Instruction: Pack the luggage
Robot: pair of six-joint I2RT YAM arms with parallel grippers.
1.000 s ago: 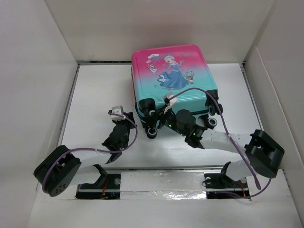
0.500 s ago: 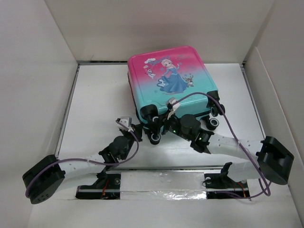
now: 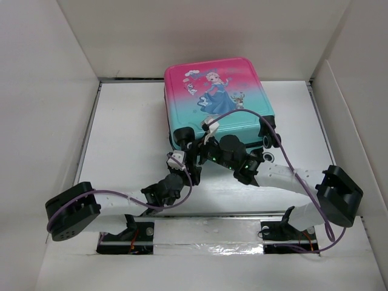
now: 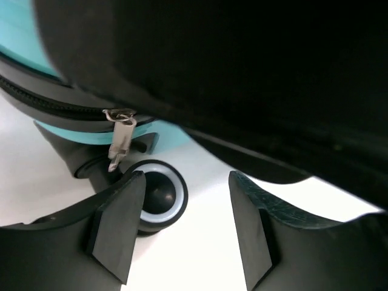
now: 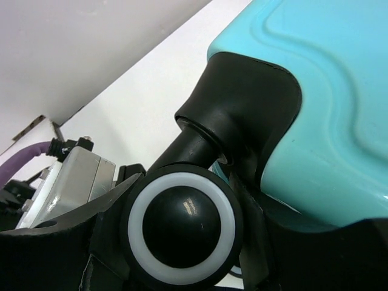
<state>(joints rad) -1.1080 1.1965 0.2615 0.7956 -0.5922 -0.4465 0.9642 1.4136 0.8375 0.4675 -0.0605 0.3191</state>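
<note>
Near edge: strip of crinkled silver tape [image 3: 209, 245] across the front, both arm mounts set into it. White worktop [image 3: 127, 133] past the tape, matte, no marks that I can make out.

Left arm runs low over the worktop from its elbow at far left. Left tool [image 4: 187, 182] stands wide, part of a lower wheel and bare white surface between the fingers [image 4: 115, 230]. The wheel [image 4: 159, 195] sits just beside the left finger, not gripped. Zipper pull [image 4: 120, 136] hangs straight down above that wheel. A large dark blurred mass fills the top of the left wrist view; cannot tell what it is.

Right arm reaches in from the right, purple cable [image 3: 285, 163] looping over it. Right tool [image 5: 185, 182] is closed around a corner wheel [image 5: 182, 227], a finger against each side.

Luggage [image 3: 218, 100] lies flat at centre-rear of the worktop, print side up, pink end toward the back, teal end and wheels toward the arms. Zip appears closed along the part the left wrist view shows.

Room: plain white panels on three sides, left wall [image 3: 36, 109], right wall [image 3: 357, 91] and back wall [image 3: 200, 30]; a dark seam where the back wall meets the worktop.
</note>
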